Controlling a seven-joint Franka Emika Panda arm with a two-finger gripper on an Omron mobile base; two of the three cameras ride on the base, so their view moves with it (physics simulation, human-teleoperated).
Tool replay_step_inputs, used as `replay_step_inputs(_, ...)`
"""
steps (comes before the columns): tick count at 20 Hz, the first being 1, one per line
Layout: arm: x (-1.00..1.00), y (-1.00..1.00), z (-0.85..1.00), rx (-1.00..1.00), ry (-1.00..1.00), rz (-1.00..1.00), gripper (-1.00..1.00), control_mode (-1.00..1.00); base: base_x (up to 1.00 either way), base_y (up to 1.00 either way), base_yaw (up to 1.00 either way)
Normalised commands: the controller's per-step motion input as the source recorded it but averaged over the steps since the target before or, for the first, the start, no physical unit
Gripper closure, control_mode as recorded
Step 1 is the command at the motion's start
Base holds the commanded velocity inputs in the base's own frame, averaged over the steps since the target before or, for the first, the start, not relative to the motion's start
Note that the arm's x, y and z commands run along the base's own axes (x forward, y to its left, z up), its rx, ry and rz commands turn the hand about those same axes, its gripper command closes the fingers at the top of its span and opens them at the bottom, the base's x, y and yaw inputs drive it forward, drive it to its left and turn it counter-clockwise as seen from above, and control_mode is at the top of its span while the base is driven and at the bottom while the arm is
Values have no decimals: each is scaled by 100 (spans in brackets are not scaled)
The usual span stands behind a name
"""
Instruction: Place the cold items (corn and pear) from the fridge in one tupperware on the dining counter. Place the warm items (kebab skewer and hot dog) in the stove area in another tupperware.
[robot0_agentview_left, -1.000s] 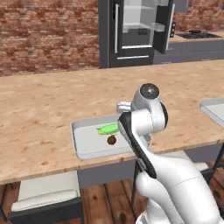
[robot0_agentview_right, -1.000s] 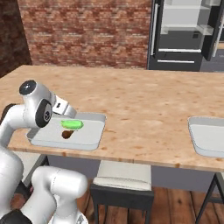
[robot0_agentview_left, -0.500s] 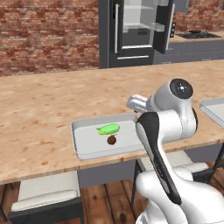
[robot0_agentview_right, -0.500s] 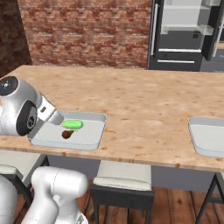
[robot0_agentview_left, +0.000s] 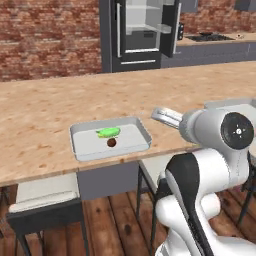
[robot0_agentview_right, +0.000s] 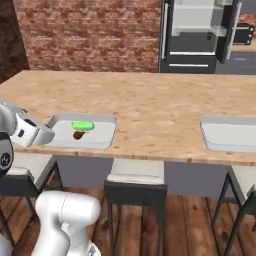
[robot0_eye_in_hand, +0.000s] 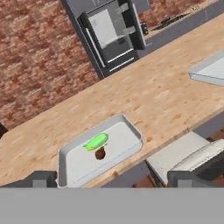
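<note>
Since a second ago the arm has swung back from over the tupperware (robot0_agentview_left: 80, 144) toward the table's (robot0_agentview_left: 45, 115) near edge, jaws spread wide and holding nothing, which suggests the cold half is finished. Both cold items lie in that container: the corn (robot0_agentview_left: 108, 132) with its long axis roughly along the tray's length, the pear (robot0_agentview_left: 112, 142) just beside it. Across the room the fridge (robot0_agentview_left: 142, 32) stands open.

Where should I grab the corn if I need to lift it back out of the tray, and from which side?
Take the corn across its thick middle, coming straight down from above. It lies flat in the grey tray, whose raised walls block a side approach. Set the open gripper across the cob's short width, and probably keep clear of the pear sitting just beside it.
</note>
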Motion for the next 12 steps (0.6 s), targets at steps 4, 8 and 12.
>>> replay_step_inputs(4,0,0,0,0,0,0,-100,100,-28,-77,-95)
replay_step_inputs(8,0,0,0,0,0,0,-100,100,-1,-72,-100)
replay_step_inputs(12,0,0,0,0,0,0,-100,100,0,-64,-100)
